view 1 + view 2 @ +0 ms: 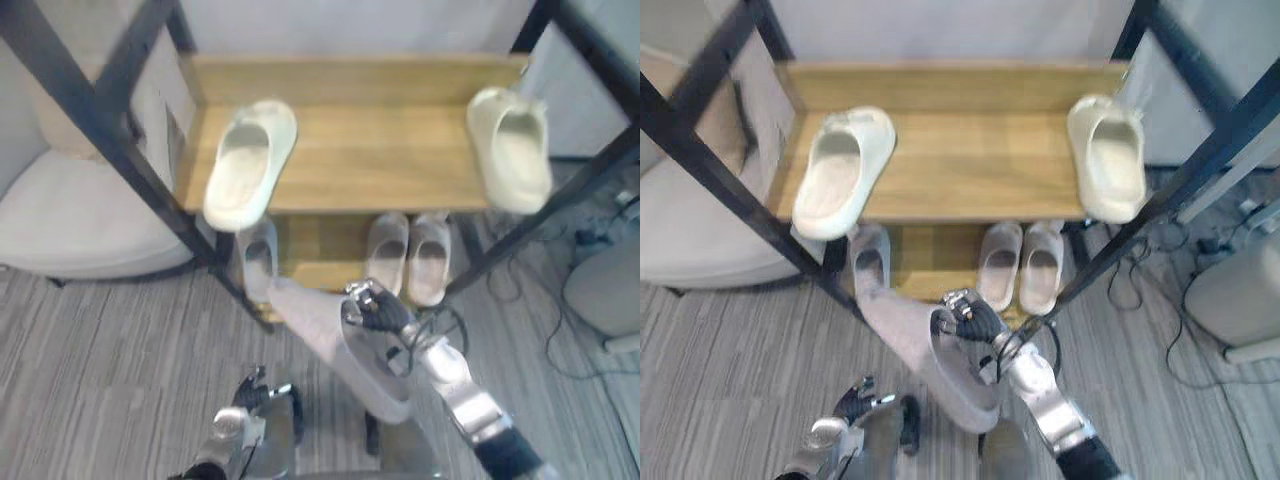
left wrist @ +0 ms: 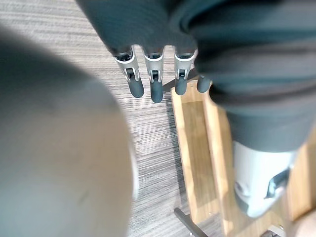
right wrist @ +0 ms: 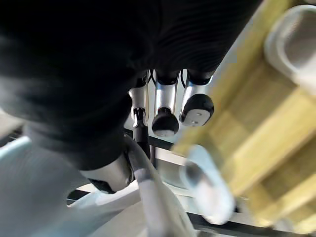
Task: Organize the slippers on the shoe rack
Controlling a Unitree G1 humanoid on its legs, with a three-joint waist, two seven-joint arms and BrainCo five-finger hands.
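Two cream slippers lie far apart on the rack's wooden top shelf, one at the left and one at the right. On the lower shelf a pale pair sits side by side, with a grey slipper at its left. In front of the rack my right hand is shut on the edge of a long pale grey slipper, which slants from the lower shelf toward me. The right wrist view shows its curled fingers over that slipper. My left hand hangs low and open, fingers straight.
Black slanted frame posts flank the rack on both sides. A white cushioned seat stands to the left. Cables and a white box lie on the grey plank floor at the right.
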